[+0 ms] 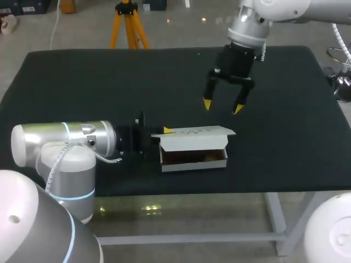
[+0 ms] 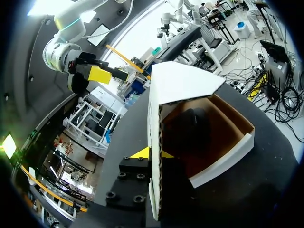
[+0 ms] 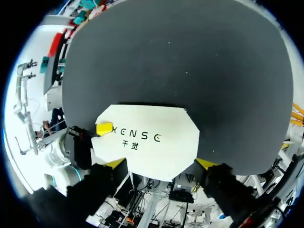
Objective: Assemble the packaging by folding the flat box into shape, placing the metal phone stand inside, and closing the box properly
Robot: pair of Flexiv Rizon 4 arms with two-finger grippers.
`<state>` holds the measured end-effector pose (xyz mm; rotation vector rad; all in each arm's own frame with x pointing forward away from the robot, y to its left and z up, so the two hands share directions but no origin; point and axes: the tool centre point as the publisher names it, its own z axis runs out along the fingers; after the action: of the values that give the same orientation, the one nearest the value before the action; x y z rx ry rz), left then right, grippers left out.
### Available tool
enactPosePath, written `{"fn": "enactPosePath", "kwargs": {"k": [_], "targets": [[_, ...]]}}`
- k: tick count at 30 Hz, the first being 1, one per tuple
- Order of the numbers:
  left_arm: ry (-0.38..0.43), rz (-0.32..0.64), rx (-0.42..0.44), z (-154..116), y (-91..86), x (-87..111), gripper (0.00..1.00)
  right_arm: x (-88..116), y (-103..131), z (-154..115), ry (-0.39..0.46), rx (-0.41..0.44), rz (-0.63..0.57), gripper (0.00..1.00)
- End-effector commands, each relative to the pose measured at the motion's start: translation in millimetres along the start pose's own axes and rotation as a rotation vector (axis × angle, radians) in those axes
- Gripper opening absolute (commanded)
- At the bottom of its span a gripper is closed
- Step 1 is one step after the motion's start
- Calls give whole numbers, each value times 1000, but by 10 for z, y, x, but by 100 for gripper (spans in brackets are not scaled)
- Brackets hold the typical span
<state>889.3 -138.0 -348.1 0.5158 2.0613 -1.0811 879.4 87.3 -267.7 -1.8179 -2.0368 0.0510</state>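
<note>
A white cardboard box [image 1: 193, 147] with a brown inside lies on the black table, its lid [image 1: 194, 131] raised over the opening. Inside it sits a dark phone stand [image 2: 191, 129]. My left gripper [image 1: 163, 131] is at the box's left end, shut on the lid's left edge, which is between its yellow tips. My right gripper [image 1: 222, 107] hangs open above and behind the box, touching nothing. In the right wrist view the lid [image 3: 152, 140] lies ahead of my open right gripper [image 3: 159, 164], and the left gripper's yellow fingertip [image 3: 103, 128] shows at the lid's edge.
The black table [image 1: 82, 82] stretches wide behind and to both sides of the box. Its front edge [image 1: 219, 192] runs close in front of the box. My left arm [image 1: 66, 142] lies low along the table's left front.
</note>
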Motion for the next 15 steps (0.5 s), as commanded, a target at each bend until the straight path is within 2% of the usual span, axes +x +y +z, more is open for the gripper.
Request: {"fn": "enactPosePath", "kwargs": {"k": [1, 4, 7, 12, 15], "targets": [[-34, 19, 7, 48, 17, 100, 0, 10, 65, 36, -30, 48, 19, 72], [-38, 32, 6, 54, 20, 119, 0, -51, 30, 96, -22, 55, 39, 68], [-41, 37, 10, 59, 32, 130, 0, -105, 3, 157, -18, 60, 49, 69], [-51, 49, 15, 58, 41, 145, 0, -155, -47, 262, -9, 48, 41, 49], [-66, 65, 17, 52, 47, 155, 0, -167, -64, 352, 3, 55, 33, 45]]}}
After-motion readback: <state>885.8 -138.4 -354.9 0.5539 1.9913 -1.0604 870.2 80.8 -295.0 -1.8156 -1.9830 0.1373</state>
